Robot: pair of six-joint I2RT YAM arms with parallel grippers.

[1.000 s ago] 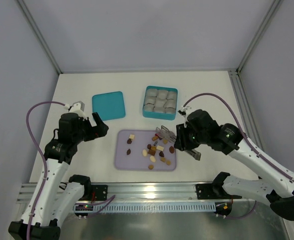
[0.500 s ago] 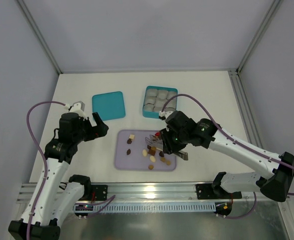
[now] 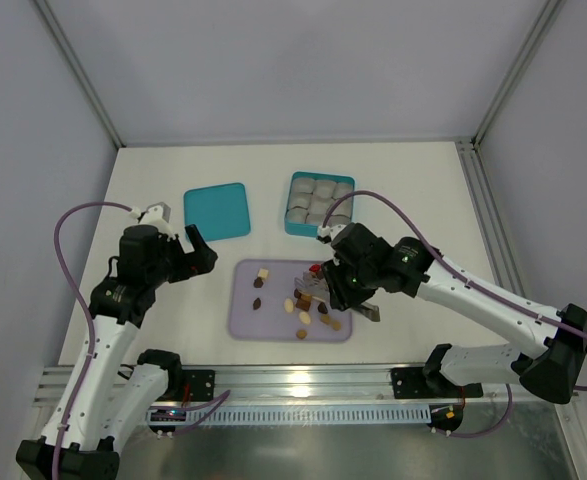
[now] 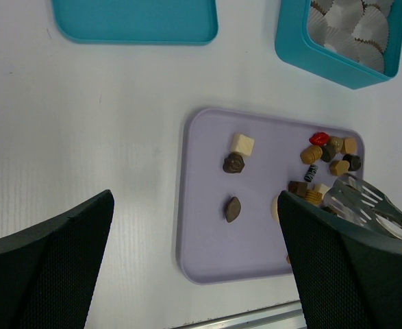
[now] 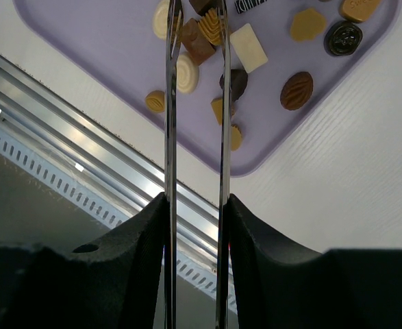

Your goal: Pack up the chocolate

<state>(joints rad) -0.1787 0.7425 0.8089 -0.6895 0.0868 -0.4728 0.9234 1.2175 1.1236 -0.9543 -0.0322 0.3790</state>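
Observation:
The chocolate point(image 3: 313, 305) lies as several small brown, tan and cream pieces plus a red one point(image 4: 318, 138) on a lilac tray point(image 3: 245, 320). My right gripper point(image 3: 358, 290) is shut on metal tongs point(image 5: 171, 103), whose two thin blades reach down over the tray's right part. In the right wrist view the blade tips straddle a brown square piece and a ridged tan one point(image 5: 211, 27); whether they are pinched I cannot tell. My left gripper point(image 3: 195, 255) hangs open left of the tray, its fingers point(image 4: 57, 267) wide apart and holding nothing.
A teal box point(image 3: 288, 210) lined with grey-white paper cups point(image 3: 319, 203) stands behind the tray. Its flat teal lid point(image 3: 217, 211) lies to the left of it. An aluminium rail point(image 3: 303, 385) runs along the near table edge, close to the tray.
The right arm has swung left with the tongs, from the tray's right edge to over the cluster of pieces. The left arm has stayed still.

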